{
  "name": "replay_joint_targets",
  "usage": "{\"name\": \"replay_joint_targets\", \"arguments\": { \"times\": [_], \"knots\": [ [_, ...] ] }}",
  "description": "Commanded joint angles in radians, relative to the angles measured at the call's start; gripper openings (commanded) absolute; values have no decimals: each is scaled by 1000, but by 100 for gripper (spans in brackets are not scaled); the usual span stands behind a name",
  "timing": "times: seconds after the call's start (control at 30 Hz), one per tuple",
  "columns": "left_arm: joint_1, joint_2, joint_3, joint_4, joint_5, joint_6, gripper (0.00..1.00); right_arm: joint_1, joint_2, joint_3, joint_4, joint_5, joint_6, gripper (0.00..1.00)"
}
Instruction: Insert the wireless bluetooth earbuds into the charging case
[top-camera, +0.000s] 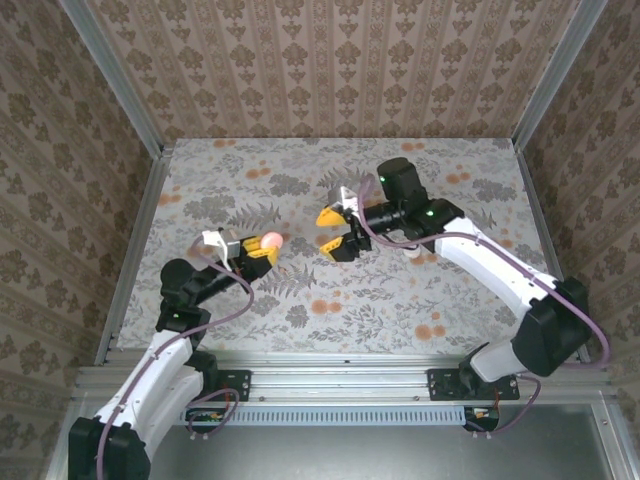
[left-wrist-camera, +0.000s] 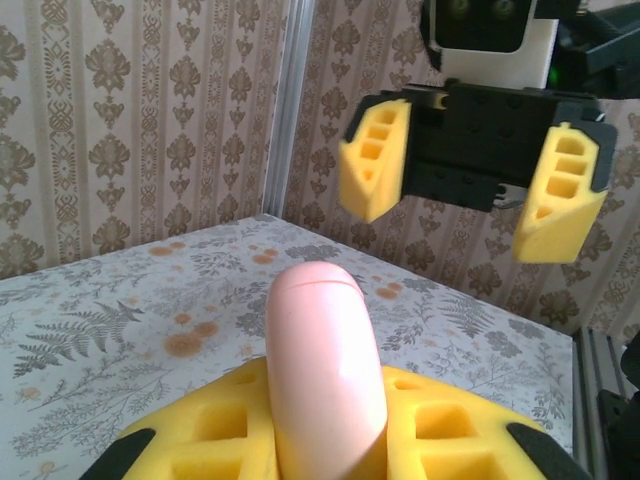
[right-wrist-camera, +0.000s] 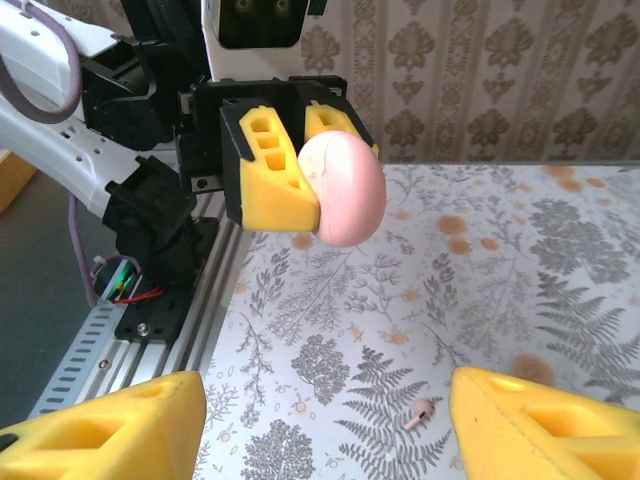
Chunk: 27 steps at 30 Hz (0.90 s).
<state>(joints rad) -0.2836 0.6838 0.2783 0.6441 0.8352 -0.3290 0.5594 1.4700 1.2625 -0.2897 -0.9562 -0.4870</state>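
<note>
right wrist: left jaws clench the closed charging case (right-wrist-camera: 345, 190) aloft, while right jaws stand spread, empty.

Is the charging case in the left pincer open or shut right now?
Shut: the charging case shows both halves pressed together with only a thin seam between them, clamped edge-on in the left pincer.

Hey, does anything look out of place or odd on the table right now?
One tiny earbud lies loose on the floral cloth, while the pink case is pinched in the left gripper above it, seemingly closed. Nothing else stands out.
</note>
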Motion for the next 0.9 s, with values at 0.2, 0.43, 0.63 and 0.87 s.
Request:
{"name": "replay_joint_targets", "arguments": {
  "times": [0.2, 0.43, 0.63, 0.87],
  "knots": [
    [-32, -7, 30, 19, 48, 39, 13, 90, 204, 251, -181, -102, -133, 65],
    [-40, -14, 28, 14, 49, 50, 13, 114, 282, 333, -241, -166, -188, 59],
    [-45, -30, 29, 5, 44, 59, 13, 125, 333, 386, -308, -192, -220, 54],
    [-57, -38, 29, -7, 39, 67, 13, 126, 363, 428, -361, -217, -255, 38]
  ]
}}
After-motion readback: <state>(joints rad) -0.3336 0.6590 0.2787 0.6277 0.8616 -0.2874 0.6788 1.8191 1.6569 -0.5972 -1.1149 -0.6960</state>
